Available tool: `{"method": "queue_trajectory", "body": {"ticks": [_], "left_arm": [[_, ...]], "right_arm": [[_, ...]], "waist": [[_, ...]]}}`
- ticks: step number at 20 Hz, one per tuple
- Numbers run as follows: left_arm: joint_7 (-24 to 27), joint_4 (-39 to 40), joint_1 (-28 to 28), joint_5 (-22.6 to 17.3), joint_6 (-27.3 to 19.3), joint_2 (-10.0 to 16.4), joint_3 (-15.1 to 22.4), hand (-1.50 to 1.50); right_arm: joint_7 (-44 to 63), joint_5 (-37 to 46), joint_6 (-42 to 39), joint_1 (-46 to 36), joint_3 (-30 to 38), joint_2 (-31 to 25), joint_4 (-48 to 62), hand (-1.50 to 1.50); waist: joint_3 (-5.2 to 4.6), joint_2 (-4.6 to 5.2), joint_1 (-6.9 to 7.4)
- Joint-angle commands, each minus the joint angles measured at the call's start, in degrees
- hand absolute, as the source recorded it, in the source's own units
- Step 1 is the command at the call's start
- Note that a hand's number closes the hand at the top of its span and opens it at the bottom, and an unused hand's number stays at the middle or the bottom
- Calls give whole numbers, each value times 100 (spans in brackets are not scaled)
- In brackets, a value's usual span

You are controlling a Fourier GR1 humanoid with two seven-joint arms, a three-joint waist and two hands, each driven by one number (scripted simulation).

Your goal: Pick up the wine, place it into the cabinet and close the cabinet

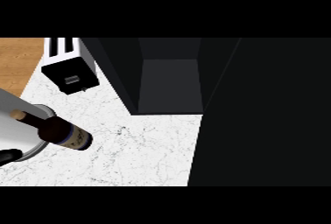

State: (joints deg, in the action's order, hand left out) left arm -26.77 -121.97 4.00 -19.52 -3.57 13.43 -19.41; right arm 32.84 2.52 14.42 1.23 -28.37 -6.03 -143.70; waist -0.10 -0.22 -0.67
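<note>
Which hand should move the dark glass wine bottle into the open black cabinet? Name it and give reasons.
Left. The black left hand shows at the view's left edge, close by the dark glass wine bottle, left of the open black cabinet. The right hand is not in view.

The toaster [70,65] stands on the counter [142,148] at the upper left, just left of the cabinet [169,83] at top centre. The wine bottle [61,131] is at the left edge, below the toaster.
</note>
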Motion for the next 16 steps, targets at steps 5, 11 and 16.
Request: {"method": "queue_trajectory", "body": {"ticks": [5, 11, 16], "left_arm": [[929, 1150, -12, 209, 356, -98, -100, -150], [1736, 1729, -447, 286, 690, -300, -203, -150], [2301, 1830, -989, 483, 834, -553, -198, -150]], "right_arm": [[622, 975, 406, 44, -534, -205, -1141, -150], [914, 727, 428, -267, -320, -539, -1197, -150], [977, 734, 527, -302, -314, -729, -1278, -150]], "waist": [[-5, -9, -72], [-4, -3, -30], [-2, -13, -19]]}}
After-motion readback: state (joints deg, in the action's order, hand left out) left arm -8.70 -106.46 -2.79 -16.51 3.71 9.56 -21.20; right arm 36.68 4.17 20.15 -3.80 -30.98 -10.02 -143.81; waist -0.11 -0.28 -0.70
